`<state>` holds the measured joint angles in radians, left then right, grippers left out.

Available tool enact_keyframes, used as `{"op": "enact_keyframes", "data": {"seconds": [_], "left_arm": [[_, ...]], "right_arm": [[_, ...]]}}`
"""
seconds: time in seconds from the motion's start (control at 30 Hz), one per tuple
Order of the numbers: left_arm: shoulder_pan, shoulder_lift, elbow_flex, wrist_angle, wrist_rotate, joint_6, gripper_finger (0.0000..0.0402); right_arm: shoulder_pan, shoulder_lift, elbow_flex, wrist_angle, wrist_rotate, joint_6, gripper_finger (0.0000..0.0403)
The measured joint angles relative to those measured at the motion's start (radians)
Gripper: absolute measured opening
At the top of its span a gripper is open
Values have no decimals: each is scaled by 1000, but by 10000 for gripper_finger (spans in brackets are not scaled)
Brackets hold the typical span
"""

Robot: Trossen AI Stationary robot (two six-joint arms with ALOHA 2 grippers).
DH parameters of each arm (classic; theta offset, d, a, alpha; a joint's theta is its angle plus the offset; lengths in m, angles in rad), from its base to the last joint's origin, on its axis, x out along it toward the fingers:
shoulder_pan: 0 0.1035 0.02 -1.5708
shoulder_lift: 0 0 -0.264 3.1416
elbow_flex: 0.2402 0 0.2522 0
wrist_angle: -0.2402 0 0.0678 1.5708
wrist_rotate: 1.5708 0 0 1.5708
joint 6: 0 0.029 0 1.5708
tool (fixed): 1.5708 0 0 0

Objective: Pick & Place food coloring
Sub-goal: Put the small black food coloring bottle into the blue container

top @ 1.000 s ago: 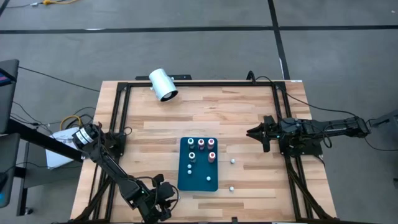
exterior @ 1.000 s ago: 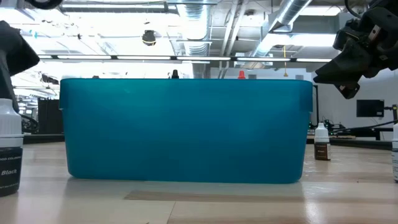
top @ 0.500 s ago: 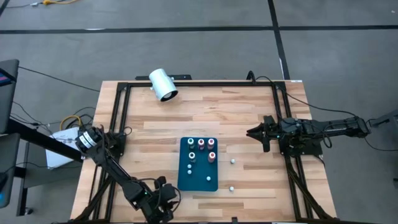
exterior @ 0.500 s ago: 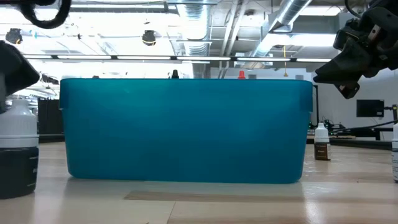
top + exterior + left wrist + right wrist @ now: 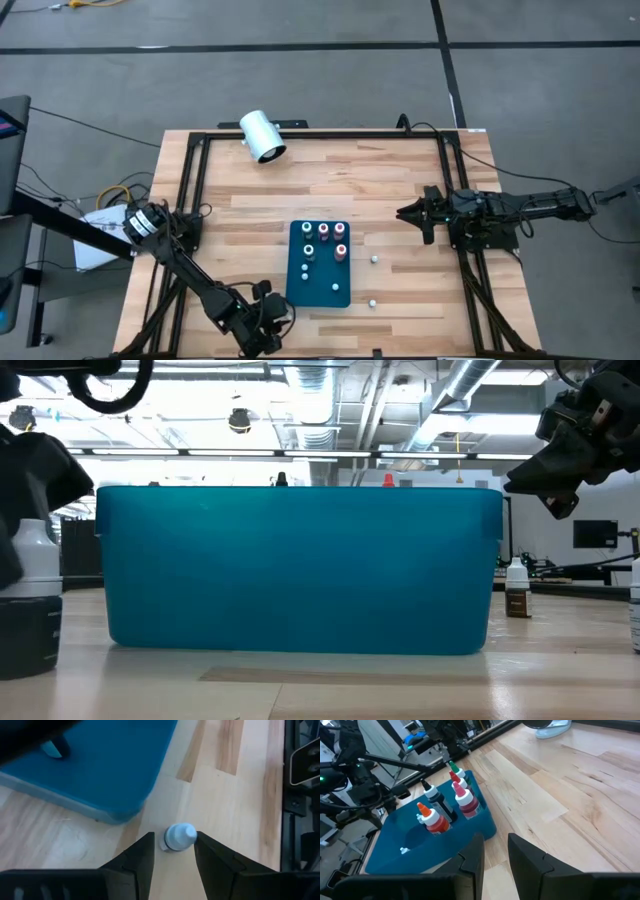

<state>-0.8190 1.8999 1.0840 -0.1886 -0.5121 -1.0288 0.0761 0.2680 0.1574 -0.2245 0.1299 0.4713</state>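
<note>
- Left gripper (image 5: 262,325): jaws about half closed, around a tiny dark round bottle with a pale top (image 5: 28,630) but not yet gripping it. In the left wrist view the bottle sits right between the two fingers (image 5: 142,857).
- That bottle is at the near edge of the wooden table (image 5: 400,170), just left of the near-left corner of the teal rectangular plastic tray (image 5: 318,296).
- Right gripper (image 5: 405,213): only a narrow gap between the jaws and nothing in it. It hangs over bare wood, right of the tray and well apart from it.
- Counts: one tray, with five small bottles with pale tops (image 5: 324,232) standing upright in its far half, as best I can count from above. The right wrist view shows green, red, pink, orange and black nozzles.
- Two or three tiny white caps (image 5: 305,268) lie in the near half of the tray; too small to be sure.
- Two more little bottles stand loose on the wood right of the tray (image 5: 374,259) (image 5: 371,300).
- One large white cylinder (image 5: 262,136) lies on its side at the far left.
- Versus a second ago: the left gripper and the bottle have slid right, closer to the tray. The right arm hasn't budged.
</note>
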Motion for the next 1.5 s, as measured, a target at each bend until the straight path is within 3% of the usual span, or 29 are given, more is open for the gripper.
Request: {"op": "enact_keyframes", "data": {"seconds": [1.5], "left_arm": [[2,0,0,22,-26,16,129]], "right_arm": [[0,0,0,0,0,1,75]]}}
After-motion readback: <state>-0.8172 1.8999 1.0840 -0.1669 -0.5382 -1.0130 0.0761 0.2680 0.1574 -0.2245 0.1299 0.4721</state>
